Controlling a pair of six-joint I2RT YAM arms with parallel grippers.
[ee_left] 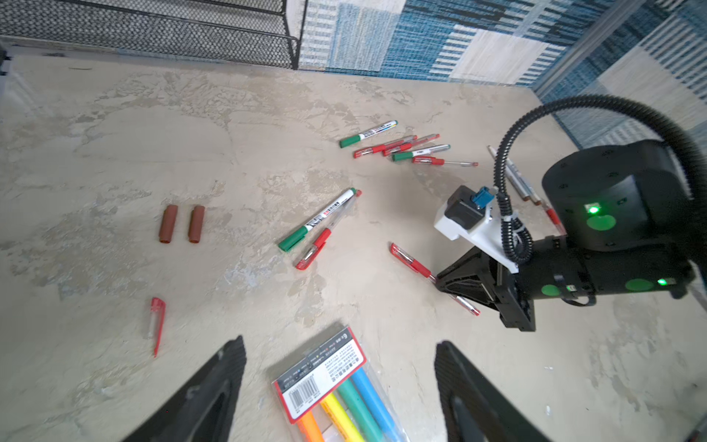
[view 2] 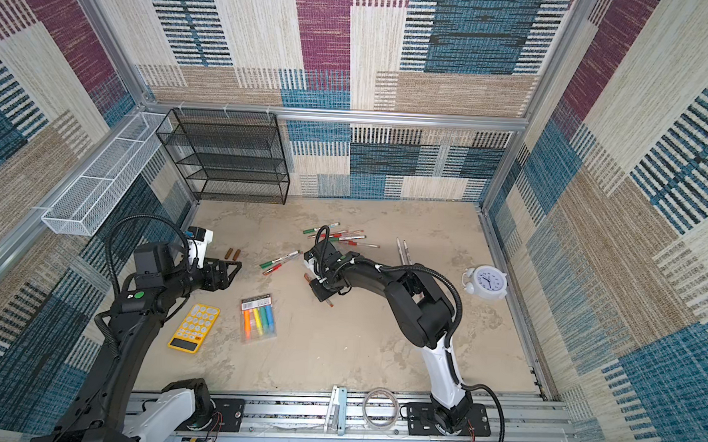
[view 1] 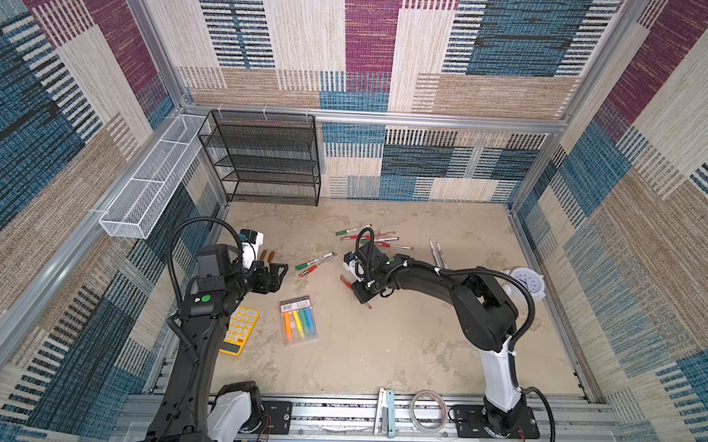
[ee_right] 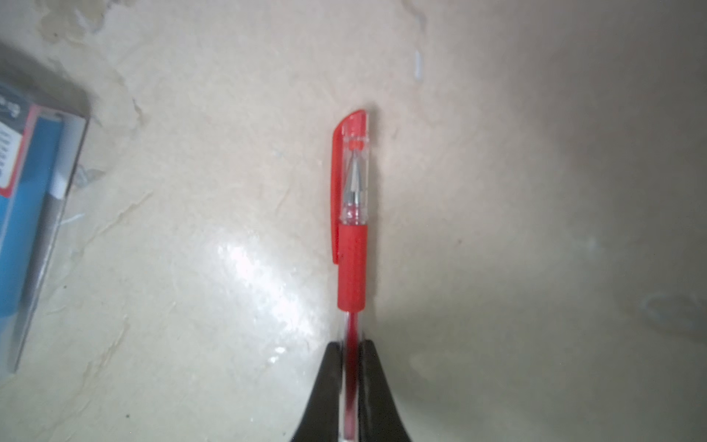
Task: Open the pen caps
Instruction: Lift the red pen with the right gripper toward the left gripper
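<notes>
1. Ring of clear tape (view 1: 413,410) (view 2: 365,407), lying on the aluminium rail at the front edge of the worktop (view 1: 400,341).
2. Right gripper (ee_right: 351,346): black fingers pressed together on the clear barrel of a red-capped pen (ee_right: 352,268) (view 1: 344,280) (ee_left: 411,262), near the middle of the worktop. The red clipped cap is on the pen and points away from the fingers. The pen is still on the surface.
3. Left gripper (ee_left: 339,342) (view 1: 279,277): fingers wide apart, holding nothing, near the left edge.
4. Two brown-orange cap tubes (ee_left: 168,224) (view 1: 264,254), side by side, just beyond the left gripper, with no pens in them.
5. Loose red-and-clear clipped cap (ee_left: 158,325), alone; seen only in the left wrist view.
6. White marker with a green cap (view 1: 316,261) (ee_left: 317,220), centre, touching a slim red-capped pen alongside.
7. Cluster of capped pens (view 1: 368,237) (ee_left: 401,147), green and red, back of centre.
8. Two pale slim pens (view 1: 437,253), side by side, right of the cluster.
9. Clear pack of bright highlighters (view 1: 298,321) (ee_left: 325,375), front of centre.
10. Yellow calculator (view 1: 242,326), left edge, beside the pack.
11. White alarm clock (view 1: 526,281), right edge.
12. Black mesh shelf rack (view 1: 260,159), back left corner.
</notes>
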